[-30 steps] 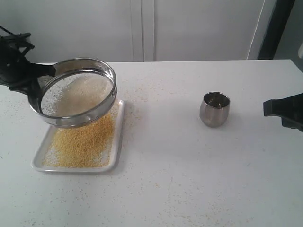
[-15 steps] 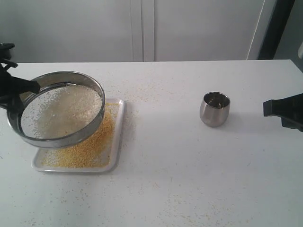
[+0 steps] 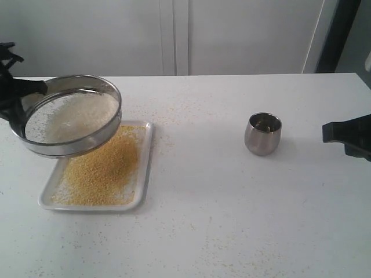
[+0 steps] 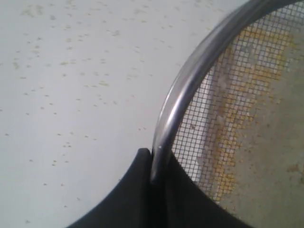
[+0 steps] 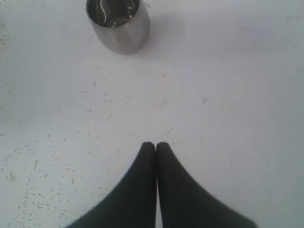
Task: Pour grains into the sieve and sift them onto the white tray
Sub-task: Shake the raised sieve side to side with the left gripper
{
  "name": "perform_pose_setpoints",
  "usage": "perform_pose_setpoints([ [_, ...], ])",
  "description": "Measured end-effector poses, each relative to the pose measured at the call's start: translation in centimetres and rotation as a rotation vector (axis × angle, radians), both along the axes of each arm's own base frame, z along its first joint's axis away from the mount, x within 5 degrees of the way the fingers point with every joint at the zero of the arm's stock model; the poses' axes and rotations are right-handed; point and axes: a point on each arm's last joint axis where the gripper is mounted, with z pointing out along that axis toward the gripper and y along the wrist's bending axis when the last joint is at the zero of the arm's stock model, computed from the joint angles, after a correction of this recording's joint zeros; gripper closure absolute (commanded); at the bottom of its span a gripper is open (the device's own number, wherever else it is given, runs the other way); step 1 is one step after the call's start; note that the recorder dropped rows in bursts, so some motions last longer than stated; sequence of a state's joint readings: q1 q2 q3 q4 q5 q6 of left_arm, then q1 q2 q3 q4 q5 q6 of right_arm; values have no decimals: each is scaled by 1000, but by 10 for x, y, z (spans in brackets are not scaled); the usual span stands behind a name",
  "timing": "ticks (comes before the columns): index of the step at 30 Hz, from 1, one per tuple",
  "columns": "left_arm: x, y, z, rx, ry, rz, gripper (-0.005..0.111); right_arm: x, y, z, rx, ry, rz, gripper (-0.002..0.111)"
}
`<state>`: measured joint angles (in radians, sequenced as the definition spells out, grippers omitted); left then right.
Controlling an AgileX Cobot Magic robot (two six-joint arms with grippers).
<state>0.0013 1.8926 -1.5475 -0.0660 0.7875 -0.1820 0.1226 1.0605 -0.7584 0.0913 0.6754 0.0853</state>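
Left wrist view, grip: the left gripper [image 4: 154, 159] had its jaws pinched on the steel rim of the sieve [image 4: 190, 71], one fingertip on each side of the hoop wall.
Reason for grip: holding the sieve by its edge left the mesh free, so fine grains could fall through, by my reading.
Sieve position: in the exterior view the sieve [image 3: 66, 116] hung in the air over the far left part of the white tray [image 3: 147, 152], overhanging its left edge and not touching it.
Sieve orientation: open face up and tipped slightly, not quite level. Being round, it had no long axis.
Grains: whitish grains [image 3: 78, 113] lay on the mesh, and golden granules [image 3: 104, 168] covered most of the tray, so the sifting looked well advanced.
Tray axis: its long side ran from the near edge to the far edge of the table [image 3: 232, 202].
Right gripper: the right gripper [image 5: 156, 145] had its jaws pressed together with nothing between them, and it hovered well apart from the sieve.
Steel cup: the steel cup [image 3: 262, 134] stood upright near the right gripper and looked empty of grains.
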Motion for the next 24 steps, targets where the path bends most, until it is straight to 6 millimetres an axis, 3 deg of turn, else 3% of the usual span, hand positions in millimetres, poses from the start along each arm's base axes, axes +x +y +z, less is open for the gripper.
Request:
perform_pose_setpoints([
  [3, 0, -6, -13, -67, 40, -86, 107, 0, 0, 0, 0, 0, 0, 108],
  [5, -4, -31, -22, -71, 72, -193, 107, 0, 0, 0, 2, 0, 0, 108],
  [7, -7, -41, -26, -23, 101, -195, 107, 0, 0, 0, 2, 0, 0, 108],
  [10, -6, -21, -26, 63, 119, -83, 107, 0, 0, 0, 2, 0, 0, 108],
  [13, -4, 1, -28, 29, 109, -14, 107, 0, 0, 0, 12, 3, -14, 108],
  [15, -2, -8, -29, -19, 79, -94, 107, 0, 0, 0, 16, 3, -18, 108],
  [17, -2, -29, -29, -31, 56, -191, 107, 0, 0, 0, 17, 4, -20, 108],
  [19, -2, -39, -29, -9, 53, -189, 107, 0, 0, 0, 17, 4, -20, 108],
  [22, -2, -28, -29, -15, 73, -66, 107, 0, 0, 0, 17, 4, -20, 108],
  [24, -1, -25, -30, -44, 67, -82, 107, 0, 0, 0, 17, 4, -20, 108],
])
